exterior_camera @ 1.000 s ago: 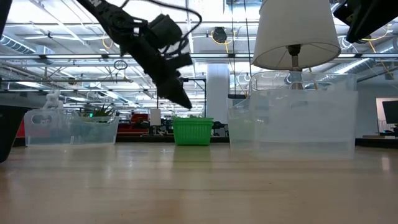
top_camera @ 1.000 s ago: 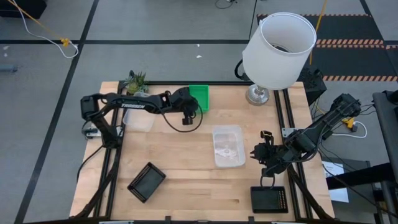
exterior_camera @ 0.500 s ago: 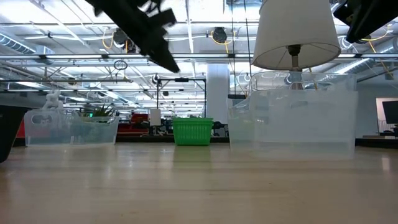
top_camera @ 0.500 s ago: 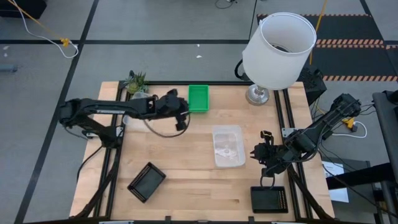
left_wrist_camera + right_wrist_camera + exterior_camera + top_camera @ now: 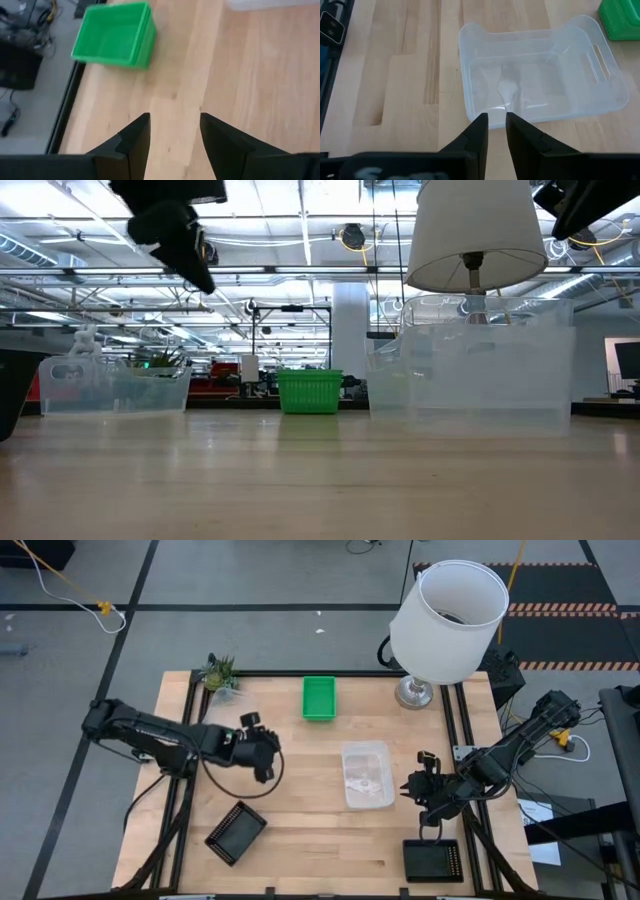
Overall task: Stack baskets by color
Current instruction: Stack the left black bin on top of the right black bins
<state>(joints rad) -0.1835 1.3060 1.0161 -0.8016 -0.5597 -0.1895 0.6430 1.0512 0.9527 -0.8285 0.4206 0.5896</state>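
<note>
A green basket (image 5: 319, 698) sits flat on the table near its far edge; it also shows in the left wrist view (image 5: 112, 35) and the low view (image 5: 310, 391). A clear basket (image 5: 367, 775) rests mid-table. One black basket (image 5: 236, 832) lies near the front left, another (image 5: 433, 860) at the front right. My left gripper (image 5: 268, 760) hovers open over bare wood left of centre (image 5: 175, 127). My right gripper (image 5: 415, 786) hangs just right of the clear basket (image 5: 540, 85), its fingers (image 5: 496, 124) a narrow gap apart with nothing between them.
A white lamp (image 5: 450, 620) stands at the far right corner and a small potted plant (image 5: 218, 672) at the far left corner. In the low view another clear basket (image 5: 115, 385) stands at the left. Bare wood lies between the baskets at the table's middle and front.
My left gripper has drawn away from the green basket, going toward the table's left and near edges and rising. The green basket stays in place at the far edge. My right arm has kept still.
</note>
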